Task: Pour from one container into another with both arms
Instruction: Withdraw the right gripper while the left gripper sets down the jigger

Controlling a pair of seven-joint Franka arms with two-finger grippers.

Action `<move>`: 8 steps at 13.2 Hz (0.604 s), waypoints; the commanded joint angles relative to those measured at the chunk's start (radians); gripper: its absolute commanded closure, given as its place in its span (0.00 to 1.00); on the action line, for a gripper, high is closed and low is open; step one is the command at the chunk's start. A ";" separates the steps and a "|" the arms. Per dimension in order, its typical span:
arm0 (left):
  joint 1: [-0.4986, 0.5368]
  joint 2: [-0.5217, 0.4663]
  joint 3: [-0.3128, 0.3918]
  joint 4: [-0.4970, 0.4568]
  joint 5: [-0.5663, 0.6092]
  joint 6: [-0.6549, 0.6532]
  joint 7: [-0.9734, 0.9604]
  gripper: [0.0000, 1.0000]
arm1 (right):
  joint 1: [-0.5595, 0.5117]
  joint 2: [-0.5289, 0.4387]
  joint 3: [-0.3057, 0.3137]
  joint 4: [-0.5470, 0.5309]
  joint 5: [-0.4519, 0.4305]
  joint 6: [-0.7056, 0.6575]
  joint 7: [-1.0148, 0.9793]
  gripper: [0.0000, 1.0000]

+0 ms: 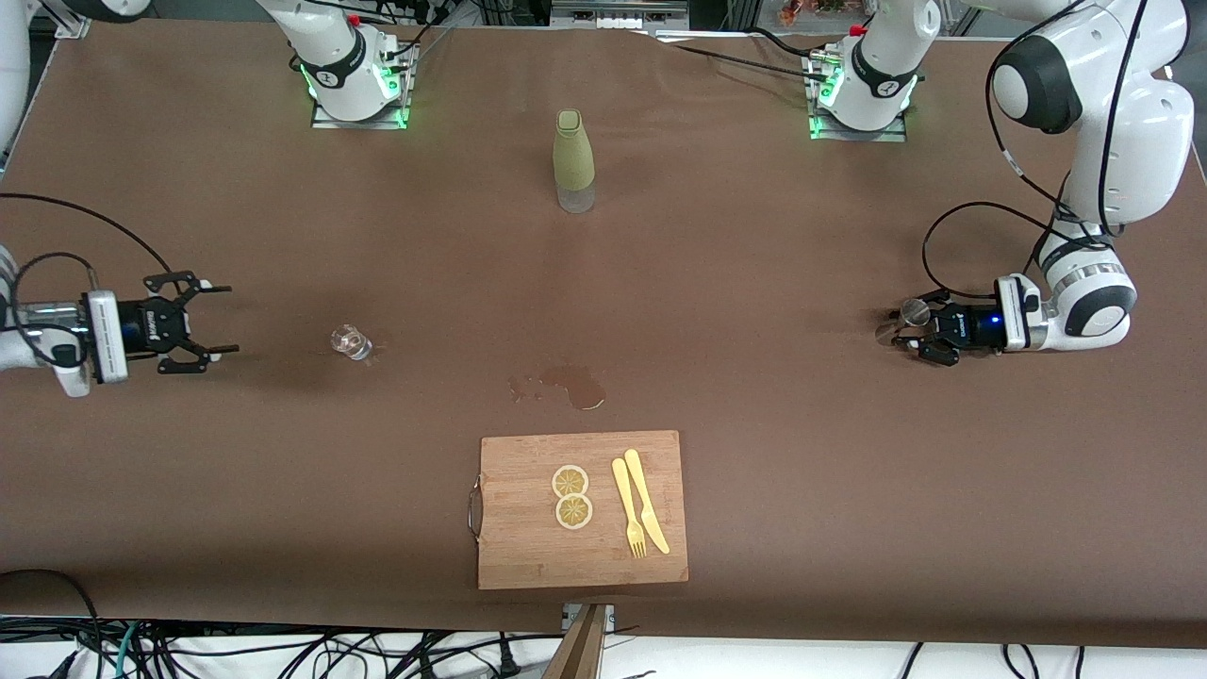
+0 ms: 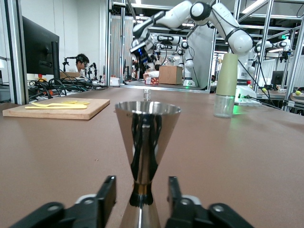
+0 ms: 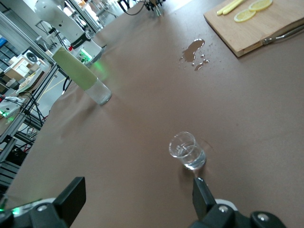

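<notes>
A steel double-cone jigger (image 1: pixel 903 317) (image 2: pixel 147 137) stands upright on the brown table toward the left arm's end. My left gripper (image 1: pixel 911 332) (image 2: pixel 141 190) is low at the table with a finger on each side of the jigger's narrow waist. Gaps show on both sides, so it is open and not gripping. A small clear glass (image 1: pixel 352 341) (image 3: pixel 186 150) stands toward the right arm's end. My right gripper (image 1: pixel 229 320) (image 3: pixel 137 187) is open and empty, a short way from the glass, pointing at it.
A bottle with a pale green sleeve (image 1: pixel 573 160) (image 2: pixel 225 85) (image 3: pixel 83 76) stands mid-table near the arm bases. A wet spill (image 1: pixel 566 385) lies mid-table. Nearer the front camera, a wooden cutting board (image 1: pixel 528 556) carries two lemon slices (image 1: pixel 571 496), a yellow fork and a knife (image 1: pixel 641 509).
</notes>
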 commanded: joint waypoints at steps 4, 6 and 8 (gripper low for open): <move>-0.009 -0.007 0.011 0.143 0.080 0.123 -0.135 0.00 | 0.131 -0.217 -0.001 -0.036 -0.131 0.005 0.464 0.00; -0.018 -0.042 0.009 0.169 0.165 0.190 -0.365 0.00 | 0.191 -0.282 -0.001 -0.033 -0.203 0.021 0.656 0.00; -0.045 -0.077 0.011 0.203 0.270 0.255 -0.597 0.00 | 0.237 -0.349 -0.006 -0.034 -0.308 0.045 0.791 0.00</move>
